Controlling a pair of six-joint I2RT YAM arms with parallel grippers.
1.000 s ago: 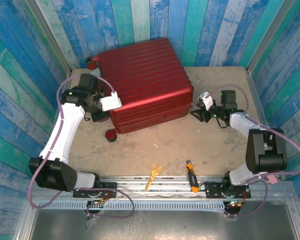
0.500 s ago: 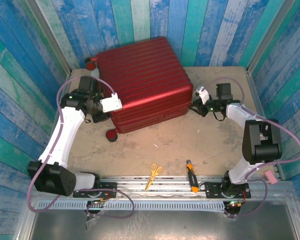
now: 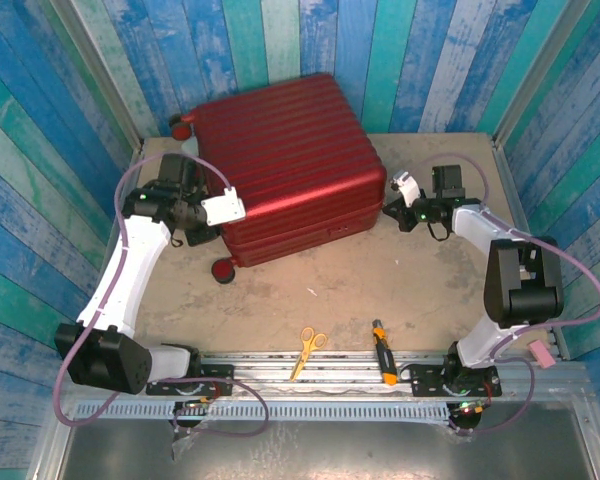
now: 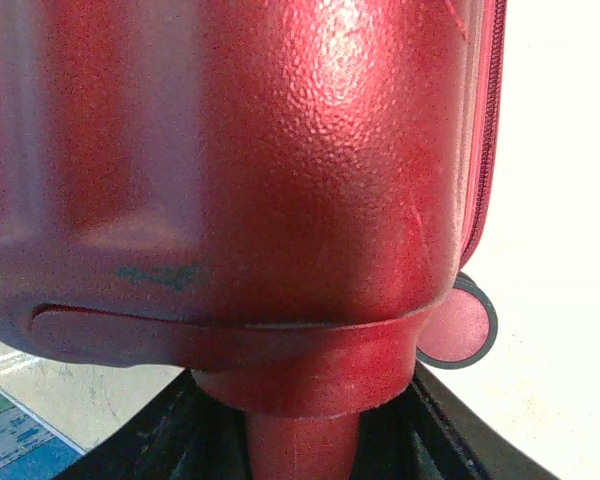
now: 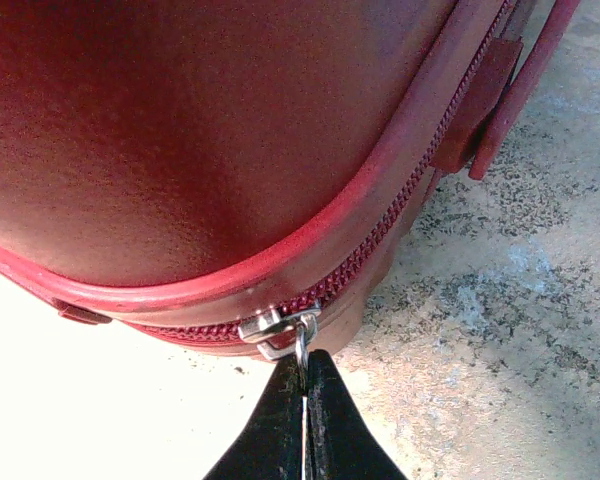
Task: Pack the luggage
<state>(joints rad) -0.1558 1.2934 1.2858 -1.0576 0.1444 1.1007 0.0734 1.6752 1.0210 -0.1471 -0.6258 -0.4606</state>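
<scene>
Looks like the zipper step: right hand [image 5: 305,372] pinched shut on the zipper pull [image 5: 280,328] of the suitcase [image 3: 290,150], left hand [image 4: 300,445] part-open, clamping a near-left corner bit, so next up is a steady drag along the track.

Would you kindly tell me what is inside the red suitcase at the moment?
The luggage lies shut, so its inside is hidden. Visible outside are its ribbed lid, the zipper and the zipper pull, pinched by the right claw.

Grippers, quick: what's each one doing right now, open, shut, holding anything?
Left gripper: closed around the red wheel post at a corner of the luggage.
Right gripper: shut, pinching the zipper pull.
</scene>
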